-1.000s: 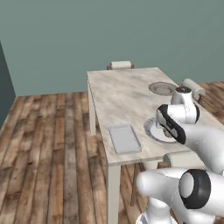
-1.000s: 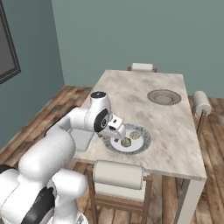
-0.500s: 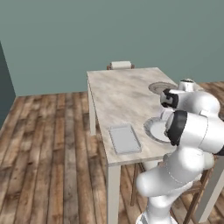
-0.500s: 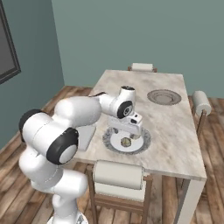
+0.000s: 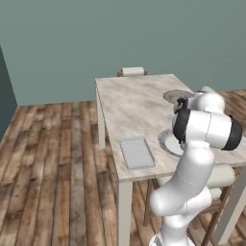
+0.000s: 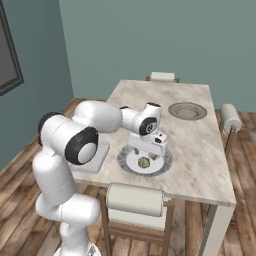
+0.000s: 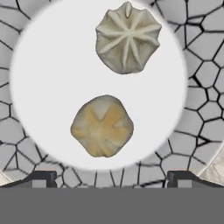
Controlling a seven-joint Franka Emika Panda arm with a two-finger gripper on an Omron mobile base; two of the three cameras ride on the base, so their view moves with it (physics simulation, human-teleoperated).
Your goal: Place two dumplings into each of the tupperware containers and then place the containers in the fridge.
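Note:
Straight below my gripper (image 7: 111,178) lies a round plate (image 7: 205,87) with a white centre and a grey mosaic rim. Two dumplings rest on it: a tan one (image 7: 102,126) close to my fingertips (image 7: 41,178) and a paler one (image 7: 127,37) farther off. The jaws stand wide apart with nothing between them. From the right base view, the gripper (image 6: 151,153) hovers just over the plate (image 6: 125,161), where one dumpling (image 6: 144,162) shows. A pale grey tupperware container (image 5: 137,153) sits near the table's front left corner, partly hidden behind my arm (image 6: 97,155) from the right. The fridge is out of view.
A second round grey plate (image 6: 187,110) lies farther back on the marble table (image 5: 129,101). Chairs stand at the near side (image 6: 135,200), the right side (image 6: 230,117) and the far end (image 6: 162,76). Wooden floor lies to the left (image 5: 48,158).
The arm has swung up and forward, carrying the hand from the plate's near left edge to above its centre. Its jaws stayed wide open.

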